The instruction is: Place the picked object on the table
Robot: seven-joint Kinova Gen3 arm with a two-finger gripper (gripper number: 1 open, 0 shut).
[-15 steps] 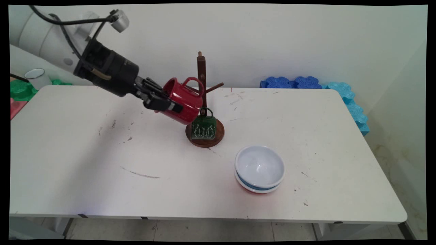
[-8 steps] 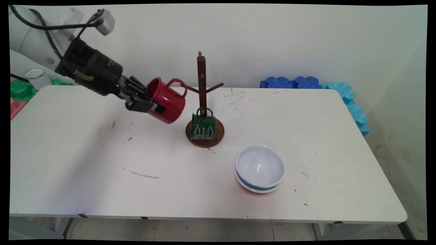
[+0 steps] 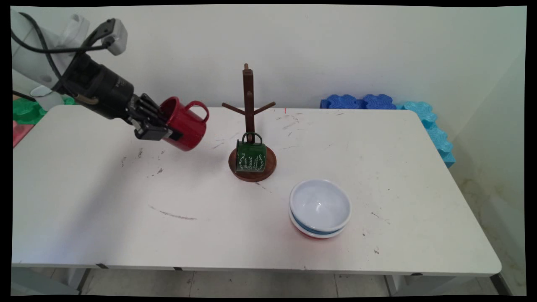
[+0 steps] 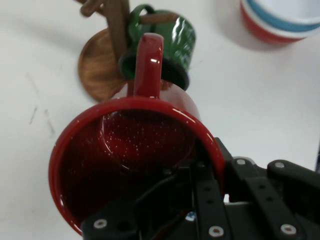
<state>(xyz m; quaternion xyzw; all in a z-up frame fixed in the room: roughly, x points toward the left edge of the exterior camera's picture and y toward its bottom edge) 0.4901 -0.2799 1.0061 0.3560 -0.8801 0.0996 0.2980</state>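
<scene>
A: Pincer (image 3: 161, 131) pinching the glossy red enamel mug (image 3: 184, 128) by its rim, one finger inside the mouth, the other outside the wall. Mug carried in the air above the white counter (image 3: 105, 201), touching nothing else.

B: Change over the last second?

A: A second back the mug's handle sat right at the post of the brown wooden mug tree (image 3: 248, 100), level with the side pegs. Half a second back it was off the post. Now it is well apart from the tree, drawn away nearly level, a bit lower. Pegs at that height bare.

B: Meaning?

A: My judgement only: the mug has come off or away from the tree, grip unbroken throughout.

B: Orientation?

A: Mug tilted. Long axis runs roughly along the pincer's reach, mouth toward the pincer and wrist, base pointing ahead and down toward the tree's round base (image 4: 97, 70). Handle loop (image 4: 147, 62) on the upper side, pointing ahead.

B: What lies beyond?

A: Ahead of the pincer, a dark green enamel mug with white lettering (image 3: 250, 156) hangs from a low peg of the tree. Further ahead and off to one side, a stack of bowls (image 3: 320, 208), pale white one on top.
</scene>
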